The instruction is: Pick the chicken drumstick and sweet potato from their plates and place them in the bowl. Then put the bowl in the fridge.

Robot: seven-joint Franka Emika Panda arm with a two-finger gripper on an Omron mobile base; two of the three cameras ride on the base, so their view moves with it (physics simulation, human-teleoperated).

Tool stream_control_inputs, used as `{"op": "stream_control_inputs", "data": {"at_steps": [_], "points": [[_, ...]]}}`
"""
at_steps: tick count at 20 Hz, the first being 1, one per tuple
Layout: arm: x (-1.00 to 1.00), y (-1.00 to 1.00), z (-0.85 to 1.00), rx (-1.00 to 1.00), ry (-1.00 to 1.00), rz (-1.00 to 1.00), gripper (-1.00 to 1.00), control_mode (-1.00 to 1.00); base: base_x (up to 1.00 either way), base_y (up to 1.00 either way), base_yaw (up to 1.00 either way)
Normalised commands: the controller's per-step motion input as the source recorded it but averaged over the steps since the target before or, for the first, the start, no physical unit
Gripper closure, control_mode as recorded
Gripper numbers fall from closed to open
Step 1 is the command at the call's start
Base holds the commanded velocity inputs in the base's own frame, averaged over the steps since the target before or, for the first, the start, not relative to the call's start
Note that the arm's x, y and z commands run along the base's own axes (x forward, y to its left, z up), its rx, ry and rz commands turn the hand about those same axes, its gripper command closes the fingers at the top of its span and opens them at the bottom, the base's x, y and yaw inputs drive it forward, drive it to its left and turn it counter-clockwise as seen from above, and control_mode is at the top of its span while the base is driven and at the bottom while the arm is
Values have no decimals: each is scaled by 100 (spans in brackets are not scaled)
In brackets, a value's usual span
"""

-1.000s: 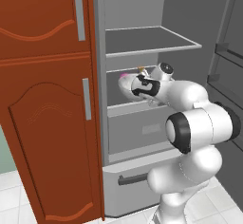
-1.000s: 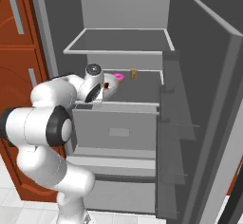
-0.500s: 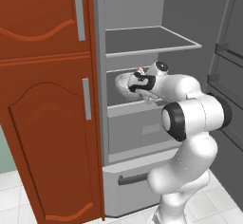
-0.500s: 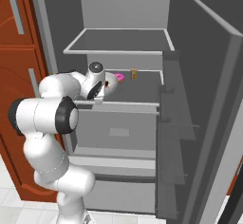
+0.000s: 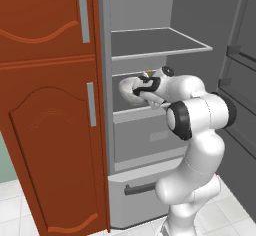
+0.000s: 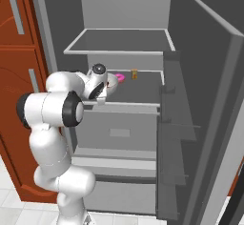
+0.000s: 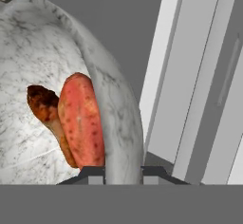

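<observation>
My gripper (image 7: 116, 172) is shut on the rim of the speckled whitish-grey bowl (image 7: 114, 104), one fingertip inside the wall and one outside. In the bowl lie the orange-red sweet potato (image 7: 80, 118) and, beside it, the brown chicken drumstick (image 7: 45, 105). From the base views the bowl (image 5: 128, 87) is held tilted over the fridge's middle shelf (image 6: 143, 88), with the gripper (image 5: 144, 87) on its right side in the left view and on its left in the right view. The fridge (image 5: 160, 42) stands open. The plates are out of view.
A pink item (image 6: 120, 77) and a small brown item (image 6: 135, 74) sit at the back of the middle shelf. The red-brown wooden cabinet (image 5: 50, 130) stands to the left, the open fridge door (image 6: 209, 100) to the right, drawers (image 5: 145, 135) below.
The arm has reached a little further into the fridge, carrying the bowl slightly left over the middle shelf. The grip on the rim is unchanged.
</observation>
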Motion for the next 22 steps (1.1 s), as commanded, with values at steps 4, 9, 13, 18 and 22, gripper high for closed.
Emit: {"op": "stream_control_inputs", "data": {"at_steps": [4,9,13,18,22], "points": [[34,4,-19,0,-4,0,100,-100,0,0,0],[31,8,-24,0,-9,0,100,-100,0,0,0],[36,4,-13,0,-2,0,100,-100,0,0,0],[39,0,-7,0,1,0,100,-100,0,0,0],[42,0,0,0,3,0,100,-100,0,0,0]]}}
